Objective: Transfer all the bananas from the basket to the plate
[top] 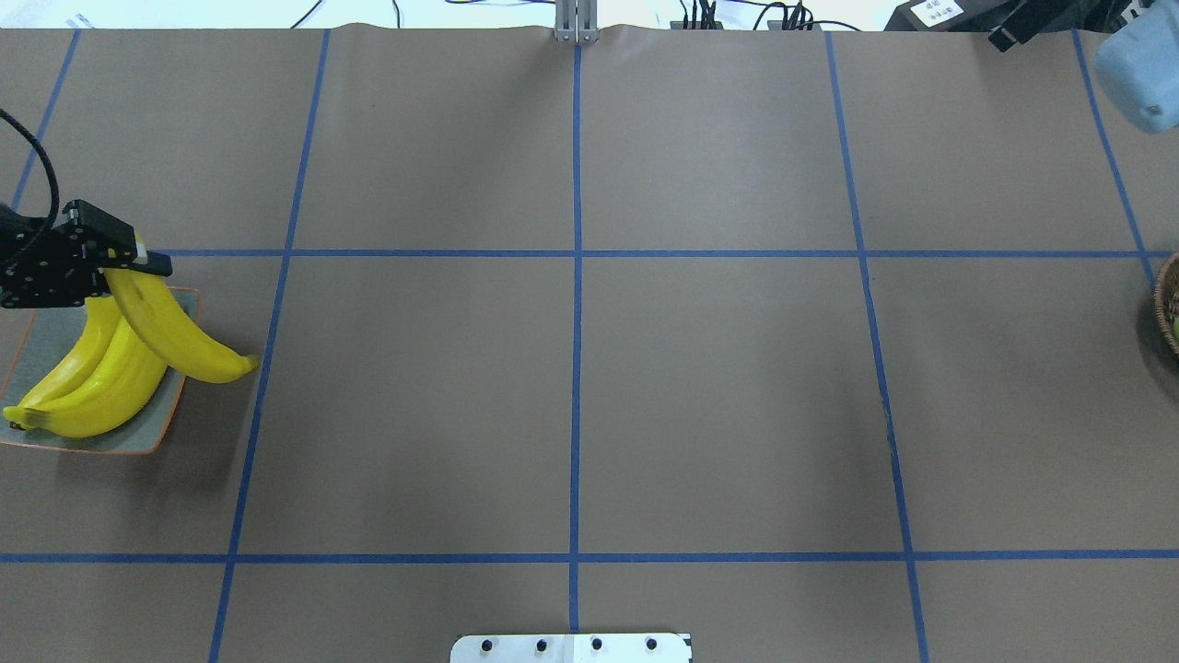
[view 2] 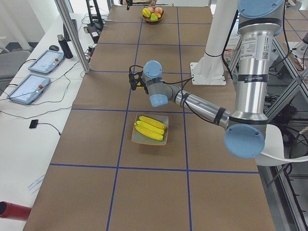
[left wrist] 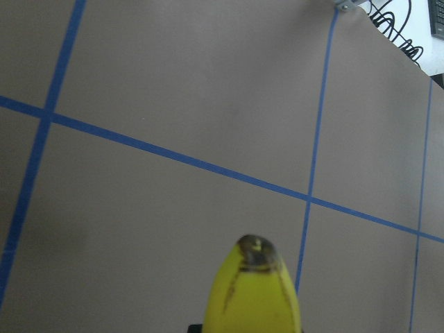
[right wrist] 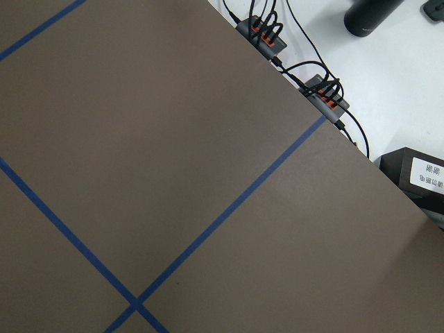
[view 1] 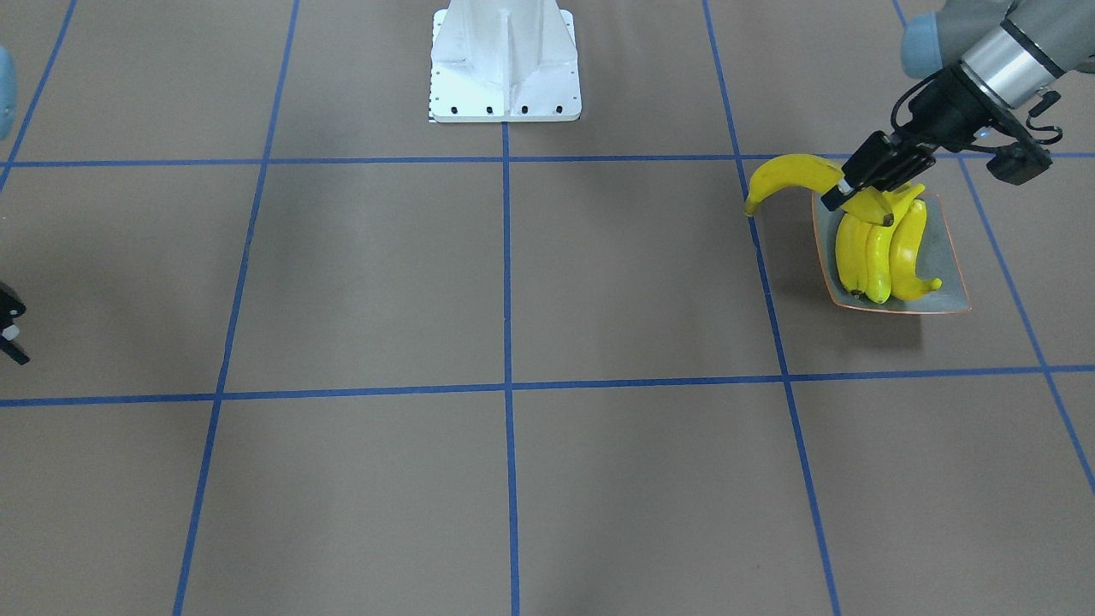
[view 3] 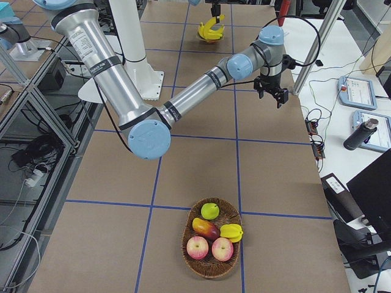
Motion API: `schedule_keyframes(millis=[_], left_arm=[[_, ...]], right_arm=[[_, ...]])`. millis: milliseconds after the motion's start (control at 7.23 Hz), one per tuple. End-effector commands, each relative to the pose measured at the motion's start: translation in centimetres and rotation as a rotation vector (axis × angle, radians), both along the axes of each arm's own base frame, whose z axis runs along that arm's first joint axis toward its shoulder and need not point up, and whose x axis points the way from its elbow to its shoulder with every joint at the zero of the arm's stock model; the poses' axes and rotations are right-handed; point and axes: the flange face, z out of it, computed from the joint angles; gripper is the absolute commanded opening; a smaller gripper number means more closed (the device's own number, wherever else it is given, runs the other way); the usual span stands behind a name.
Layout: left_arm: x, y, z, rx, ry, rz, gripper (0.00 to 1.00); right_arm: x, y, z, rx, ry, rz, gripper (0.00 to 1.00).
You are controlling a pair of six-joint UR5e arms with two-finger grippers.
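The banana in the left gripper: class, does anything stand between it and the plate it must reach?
Nothing foreign. The held banana hangs in the left gripper over the edge of the plate, partly beyond it. Only the three bananas lying on the plate sit beneath, covering much of it.

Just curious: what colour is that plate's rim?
Thin orange-brown, on the grey-green plate; clearest in the exterior front-facing view.

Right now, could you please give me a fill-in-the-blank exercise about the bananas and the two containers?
The left gripper holds exactly ____ banana.
____ more bananas lie on the plate.
The apples lie in the ____.
Missing words: one, three, basket.
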Motion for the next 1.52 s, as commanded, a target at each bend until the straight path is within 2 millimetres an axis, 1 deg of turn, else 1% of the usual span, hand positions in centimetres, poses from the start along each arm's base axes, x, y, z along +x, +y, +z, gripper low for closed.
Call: schedule_keyframes(millis=[0, 138, 277, 415, 553, 830, 968, 1106, 1383], left_arm=[[-1.5, 1.2, 3.3, -0.335, 0.037, -0.101, 0.00], [-2.0, 2.0, 7.6, -0.376, 0.041, -0.112, 0.00], [-2.4, 2.0, 11.9, -0.419, 0.069, -0.137, 0.00], [-2.6, 2.3, 13.5, -0.485, 0.113, -0.159, 0.00], [-2.7, 2.4, 14.2, -0.530, 0.134, -0.173, 0.00], [-3.2, 2.6, 15.8, -0.550, 0.129, -0.174, 0.00], [-4.7, 3.0, 18.3, -0.551, 0.145, -0.145, 0.00], [-5.7, 3.2, 20.3, -0.555, 0.159, -0.119, 0.00], [-5.7, 3.1, 20.7, -0.542, 0.158, -0.114, 0.00]], right_arm=[[5.5, -0.2, 4.5, -0.063, 0.022, 0.009, 1.00], [7.7, -0.6, 6.7, -0.094, 0.008, 0.008, 1.00], [9.6, -0.8, 8.6, -0.132, 0.006, 0.032, 1.00], [11.2, -0.3, 10.0, -0.144, 0.009, 0.043, 1.00], [11.6, -0.1, 10.5, -0.142, 0.013, 0.040, 1.00], [11.6, -0.2, 10.4, -0.137, 0.016, 0.041, 1.00], [11.6, -0.1, 10.3, -0.134, 0.018, 0.042, 1.00], [11.6, -0.2, 10.3, -0.133, 0.021, 0.043, 1.00], [11.6, -0.2, 10.2, -0.130, 0.024, 0.044, 1.00]])
